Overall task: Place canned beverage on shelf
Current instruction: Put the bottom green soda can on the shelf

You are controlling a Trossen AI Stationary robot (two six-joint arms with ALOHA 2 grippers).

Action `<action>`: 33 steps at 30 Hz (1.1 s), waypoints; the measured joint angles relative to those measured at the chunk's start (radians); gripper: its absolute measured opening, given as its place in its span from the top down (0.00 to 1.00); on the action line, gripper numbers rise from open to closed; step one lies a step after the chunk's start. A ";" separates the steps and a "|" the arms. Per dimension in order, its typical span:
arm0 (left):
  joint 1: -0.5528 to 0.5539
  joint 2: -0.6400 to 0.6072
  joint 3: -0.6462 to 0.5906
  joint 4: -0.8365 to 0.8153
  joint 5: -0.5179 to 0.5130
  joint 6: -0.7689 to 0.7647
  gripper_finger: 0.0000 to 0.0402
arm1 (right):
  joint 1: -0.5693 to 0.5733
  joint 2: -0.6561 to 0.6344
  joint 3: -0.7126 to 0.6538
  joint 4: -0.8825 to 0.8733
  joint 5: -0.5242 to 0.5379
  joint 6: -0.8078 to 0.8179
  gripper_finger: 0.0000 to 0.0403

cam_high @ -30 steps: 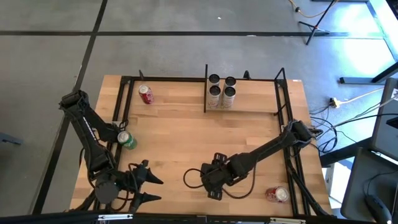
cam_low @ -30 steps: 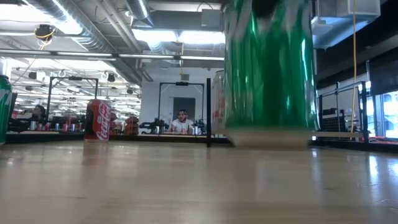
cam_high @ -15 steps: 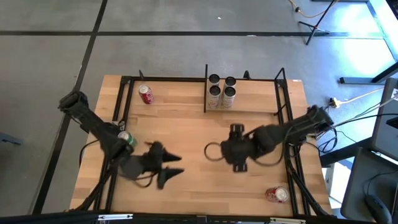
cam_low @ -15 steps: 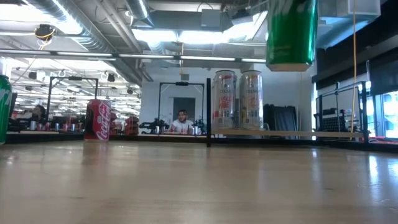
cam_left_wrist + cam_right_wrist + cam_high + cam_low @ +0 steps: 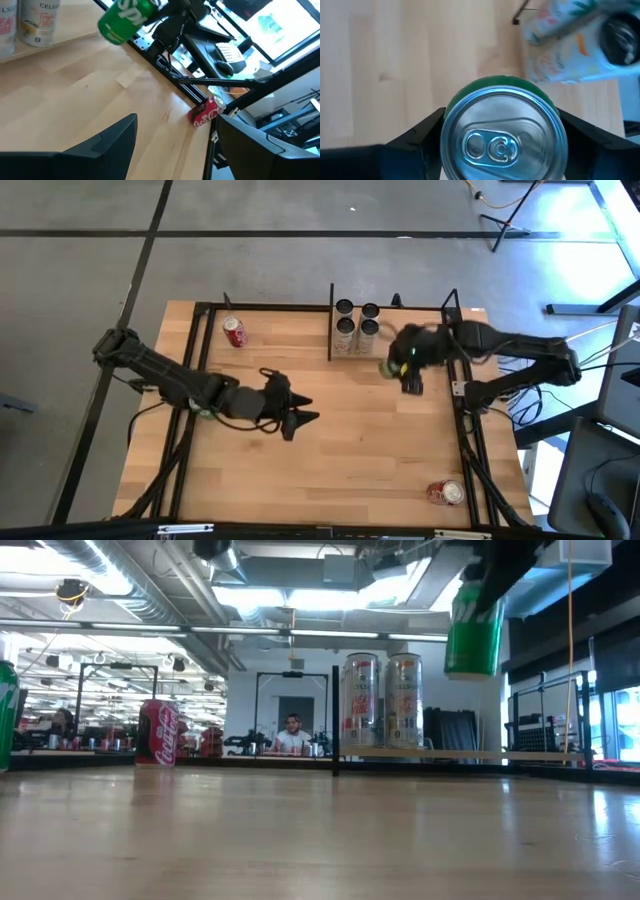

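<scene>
My right gripper is shut on a green can above the table, at the near edge of the shelf, a light board framed by black rods at the table's far right. The can also shows in the low view, the left wrist view and the right wrist view. Several white cans stand on the shelf's left end. My left gripper is open and empty over the table's middle. My right gripper pinches the green can's upper wall just under the rim between its two fingers, one on each side. The fingers come from above, pointing down. The can hangs roughly upright, top up, clear of the table and the shelf board.
A red can stands at the far left and another red can stands near the near right corner. A second green can stands at the left, partly under my left arm. Bare wood lies between the arms.
My right gripper has lifted the green can off the table's near middle and carried it up and toward the far right, to the shelf. My left gripper has gone from the near left corner toward the table's middle, staying open.
</scene>
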 joint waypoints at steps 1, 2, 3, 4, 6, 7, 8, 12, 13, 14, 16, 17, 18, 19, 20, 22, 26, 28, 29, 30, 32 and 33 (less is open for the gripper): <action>0.013 0.000 0.000 0.000 0.018 0.005 0.34 | -0.051 -0.010 -0.015 0.013 -0.025 -0.012 0.33; 0.026 0.000 0.000 0.000 0.034 0.018 0.34 | -0.100 -0.015 -0.025 0.021 -0.046 -0.021 0.33; 0.038 0.000 0.000 0.000 0.048 0.031 0.34 | -0.149 -0.015 -0.028 0.019 -0.062 -0.035 0.33; 0.050 0.000 0.000 -0.001 0.063 0.049 0.34 | -0.195 -0.014 -0.028 0.016 -0.070 -0.049 0.33; 0.076 0.000 0.000 -0.001 0.097 0.083 0.34 | -0.276 -0.006 -0.027 0.017 -0.077 -0.088 0.33; 0.089 0.000 0.000 -0.001 0.112 0.098 0.34 | -0.311 -0.004 -0.026 0.020 -0.080 -0.105 0.33; 0.102 0.000 0.000 -0.001 0.125 0.103 0.34 | -0.352 0.002 -0.026 0.025 -0.090 -0.128 0.33; 0.148 0.000 0.000 -0.001 0.172 0.106 0.34 | -0.480 0.051 -0.026 0.060 -0.165 -0.193 0.33; 0.156 0.000 0.000 -0.001 0.182 0.106 0.34 | -0.506 0.070 -0.026 0.063 -0.179 -0.197 0.33; 0.161 0.000 0.000 -0.001 0.190 0.106 0.34 | -0.533 0.095 -0.026 0.068 -0.191 -0.199 0.33; 0.162 0.000 0.000 -0.001 0.190 0.106 0.34 | -0.572 0.146 -0.026 0.084 -0.213 -0.196 0.33; 0.160 0.000 0.000 -0.001 0.190 0.106 0.34 | -0.590 0.172 -0.026 0.093 -0.223 -0.197 0.33; 0.156 0.000 0.000 -0.001 0.190 0.103 0.34 | -0.605 0.194 -0.026 0.099 -0.237 -0.197 0.33; 0.151 0.000 0.000 -0.001 0.189 0.101 0.34 | -0.617 0.210 -0.026 0.106 -0.244 -0.198 0.33; 0.143 0.000 0.000 -0.001 0.190 0.099 0.34 | -0.628 0.225 -0.026 0.118 -0.248 -0.201 0.33; 0.129 0.000 0.000 -0.001 0.189 0.098 0.34 | -0.648 0.246 -0.026 0.150 -0.266 -0.218 0.33; 0.101 0.000 0.000 -0.001 0.162 0.082 0.34 | -0.679 0.259 -0.026 0.190 -0.315 -0.267 0.33; 0.092 0.000 0.000 -0.001 0.152 0.078 0.34 | -0.691 0.259 -0.026 0.201 -0.317 -0.292 0.33; 0.089 0.000 0.000 -0.001 0.152 0.076 0.34 | -0.697 0.259 -0.026 0.204 -0.320 -0.303 0.33; 0.086 0.000 0.000 -0.001 0.152 0.076 0.34 | -0.704 0.259 -0.026 0.211 -0.330 -0.309 0.33; 0.084 0.000 0.000 -0.001 0.152 0.076 0.34 | -0.717 0.259 -0.026 0.237 -0.358 -0.313 0.33; 0.084 0.000 0.000 -0.001 0.152 0.075 0.34 | -0.724 0.259 -0.026 0.247 -0.368 -0.313 0.33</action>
